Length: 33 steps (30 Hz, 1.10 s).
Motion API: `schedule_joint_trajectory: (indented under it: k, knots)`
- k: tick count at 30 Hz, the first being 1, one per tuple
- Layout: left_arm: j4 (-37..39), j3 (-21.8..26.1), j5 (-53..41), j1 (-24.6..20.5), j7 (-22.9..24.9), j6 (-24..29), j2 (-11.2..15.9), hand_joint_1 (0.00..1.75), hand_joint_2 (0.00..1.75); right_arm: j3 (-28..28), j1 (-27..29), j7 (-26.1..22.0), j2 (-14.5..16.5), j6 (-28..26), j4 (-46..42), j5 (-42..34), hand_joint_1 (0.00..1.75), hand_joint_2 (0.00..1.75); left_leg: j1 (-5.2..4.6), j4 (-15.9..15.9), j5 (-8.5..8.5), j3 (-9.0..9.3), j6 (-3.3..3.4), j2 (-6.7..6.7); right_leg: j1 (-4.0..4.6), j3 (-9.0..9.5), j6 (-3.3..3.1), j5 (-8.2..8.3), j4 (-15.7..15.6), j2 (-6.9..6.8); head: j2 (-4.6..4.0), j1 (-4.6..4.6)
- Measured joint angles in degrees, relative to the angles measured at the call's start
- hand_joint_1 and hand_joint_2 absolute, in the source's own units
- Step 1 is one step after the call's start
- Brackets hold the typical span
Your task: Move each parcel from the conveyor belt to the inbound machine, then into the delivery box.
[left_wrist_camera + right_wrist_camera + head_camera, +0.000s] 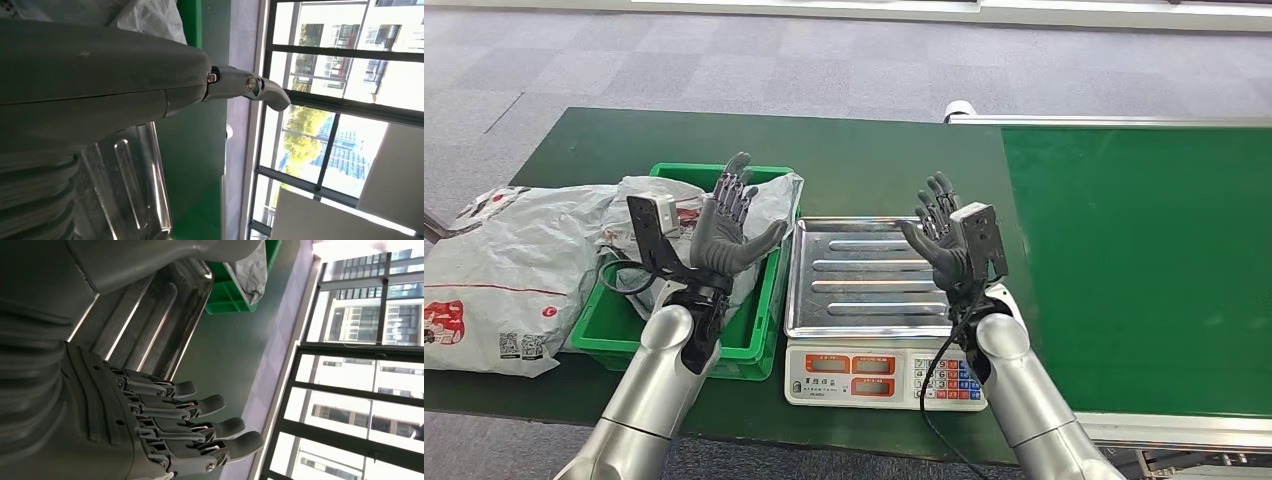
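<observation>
In the middle of your head view, the left hand point(729, 225) and right hand point(944, 235) are raised with fingers spread, holding nothing. Between them the scale point(879, 375) with its steel tray point(864, 275) sits on the dark green desk point(864, 160). At lower left, the green bin point(759, 345) holds a grey parcel point(644, 205); another parcel point(509, 270) lies beside it. The conveyor belt point(1139, 265) fills the right. Grey carpet floor point(724, 60) spans the top, and the right wrist view shows windows point(365, 365).
</observation>
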Motion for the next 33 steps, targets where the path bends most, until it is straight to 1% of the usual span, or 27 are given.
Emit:
schedule_joint_trajectory:
  k: [5,9,12,15,17,24,28,33]
  knots:
    - [0.40,-0.07,0.91,0.68,0.65,1.42,-0.34,0.00,1.75,1.27,0.72,-0.02,1.42,-0.98,0.00,-0.44,0.00,1.75,0.00,0.00,0.00,0.01,0.00,0.01,0.01,0.00,0.00,0.00,0.00,0.01,-0.01,0.00]
    - [0.85,-0.82,-1.89,2.43,-0.89,3.49,-0.37,0.00,1.75,2.41,2.77,-0.75,2.72,-3.39,0.00,0.29,0.00,1.75,0.00,-0.01,-0.03,0.01,-0.02,0.01,0.02,-0.02,-0.03,-0.03,0.00,0.01,-0.01,0.00]
    - [1.22,-1.97,-4.08,3.67,-1.34,4.14,-0.65,0.00,1.75,3.04,3.81,-0.76,3.59,-6.20,0.00,1.79,0.00,1.75,0.00,-0.01,-0.05,0.00,-0.03,0.01,0.01,-0.04,-0.03,-0.07,0.00,0.01,0.00,0.00]
    - [1.69,-3.25,-5.00,4.18,-1.18,2.93,-1.44,0.00,1.75,3.20,4.39,0.49,4.16,-10.50,-0.22,5.00,0.00,1.75,0.00,-0.01,-0.06,-0.01,-0.03,-0.02,-0.02,-0.03,-0.02,-0.07,-0.01,-0.02,0.00,0.00]
    - [1.91,-4.01,-5.49,4.25,-0.87,2.51,-2.09,0.00,1.75,3.22,4.95,1.36,4.41,-12.27,-0.75,6.73,0.00,1.75,0.00,-0.01,-0.06,-0.01,-0.03,-0.01,-0.04,-0.02,-0.01,-0.07,-0.01,-0.01,0.00,0.00]
    - [2.07,-5.27,-6.05,4.37,-0.31,2.02,-3.12,0.00,1.75,3.24,6.28,2.46,4.68,-13.03,-2.28,8.04,0.00,1.75,-0.01,0.00,-0.06,0.00,-0.03,0.01,0.00,-0.03,0.00,-0.05,-0.02,0.01,0.00,0.00]
    - [2.14,-5.31,-5.66,4.39,0.62,0.73,-3.65,0.00,1.75,3.24,7.24,3.97,4.69,-12.67,-3.34,8.49,0.00,1.75,0.00,0.00,-0.06,0.00,-0.04,0.02,0.01,-0.03,-0.01,-0.06,-0.01,0.01,-0.01,0.00]
    - [1.92,-5.32,-5.13,4.99,1.32,0.66,-3.76,0.00,1.75,3.24,8.43,5.97,4.87,-12.17,-5.42,9.66,0.00,1.75,0.00,-0.01,-0.07,-0.01,-0.04,0.03,0.01,-0.03,-0.01,-0.06,-0.01,0.02,-0.01,0.00]
